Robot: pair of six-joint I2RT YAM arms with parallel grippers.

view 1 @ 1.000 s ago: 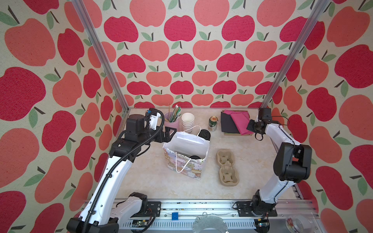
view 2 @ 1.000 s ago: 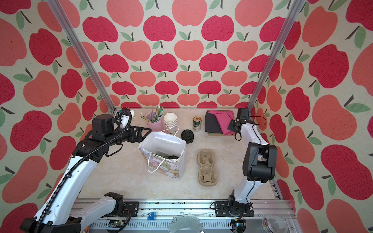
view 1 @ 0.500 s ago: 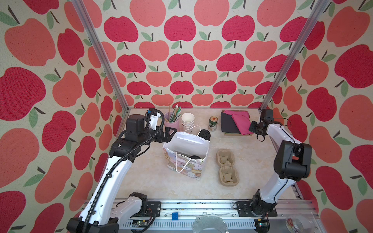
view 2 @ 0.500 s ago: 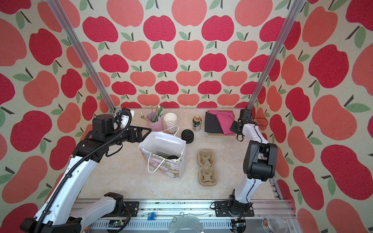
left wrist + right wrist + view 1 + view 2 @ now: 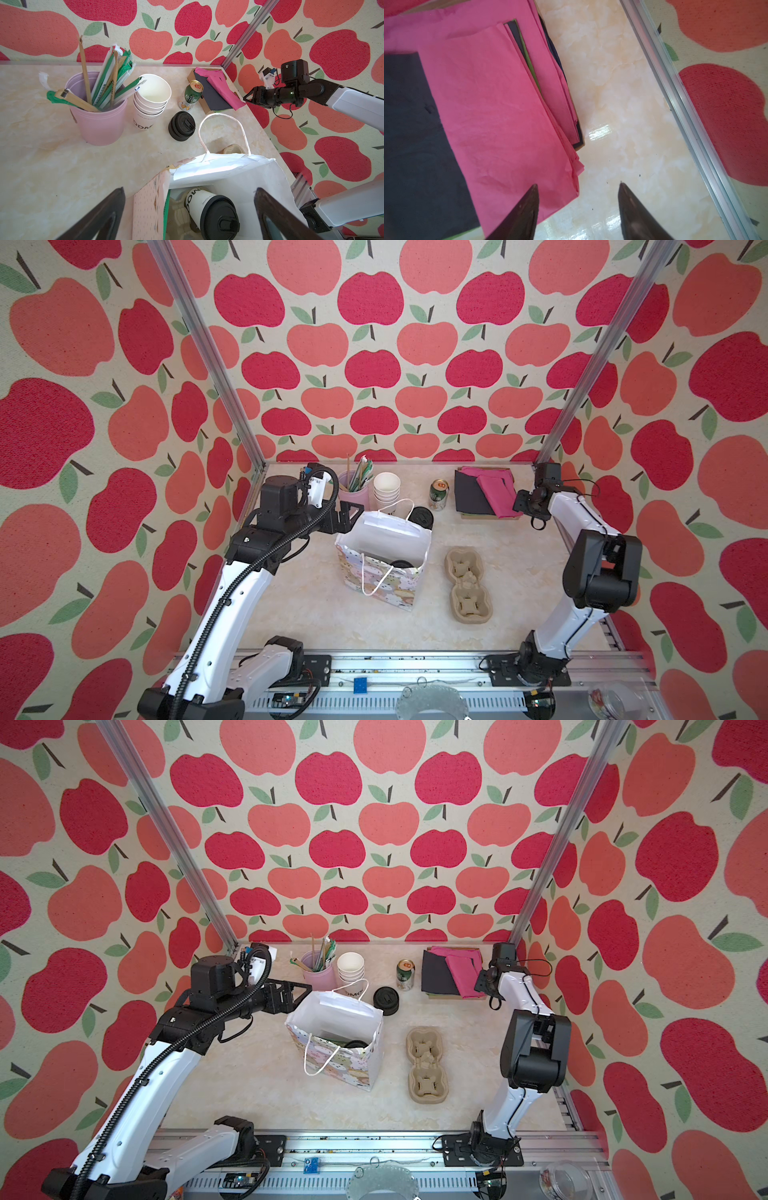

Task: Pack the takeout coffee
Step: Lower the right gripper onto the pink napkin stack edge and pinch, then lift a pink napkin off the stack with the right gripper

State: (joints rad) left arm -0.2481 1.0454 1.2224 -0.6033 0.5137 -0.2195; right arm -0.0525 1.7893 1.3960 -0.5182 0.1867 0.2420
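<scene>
Left gripper (image 5: 348, 517), in a top view, hovers at the rear rim of the bag (image 5: 390, 589); right gripper (image 5: 519, 502) sits well apart from the bag. Left wrist view: jaws spread wide, empty; takeout coffee (image 5: 212, 209) sits inside the bag. Right wrist view: jaws parted, empty, above the pink paper (image 5: 492, 99) edge on the desk (image 5: 612, 104).

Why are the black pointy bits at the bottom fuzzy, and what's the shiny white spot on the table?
Right wrist view: the dark fingers of the right gripper are too near the lens and blur; the white spot is glare on the glossy cream marble tabletop. Left wrist view: the left gripper blurs likewise, yet the black-lidded white paper cup looks sharp.
</scene>
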